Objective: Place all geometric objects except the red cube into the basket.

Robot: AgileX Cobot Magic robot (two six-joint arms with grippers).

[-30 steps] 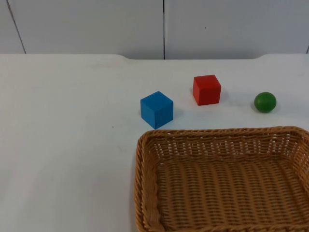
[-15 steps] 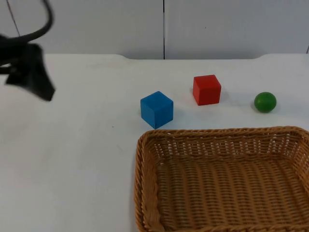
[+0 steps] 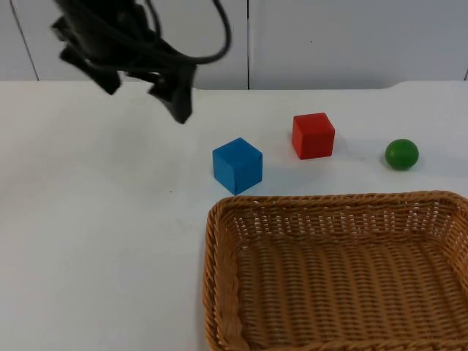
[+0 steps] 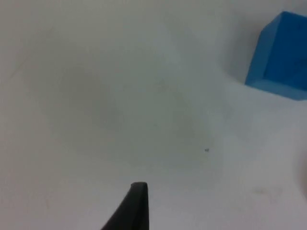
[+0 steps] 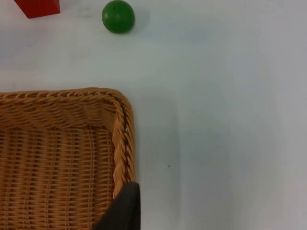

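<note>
nothing is yet placed in basket [image 3: 336, 270]. blue cube [image 3: 237, 165] & green ball [image 3: 401, 154] are seen just behind it on table [image 3: 95, 241], red cube [image 3: 313, 135] between. left pincer [image 3: 142, 84] is held above table, beyond blue cube, nothing gripped, spread can't be told. right pincer [image 5: 125, 211] is parked by basket rim.

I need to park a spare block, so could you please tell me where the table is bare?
The table is bare left of the basket and blue cube. It is crowded along the basket's far rim: blue cube, red cube, green ball.
</note>
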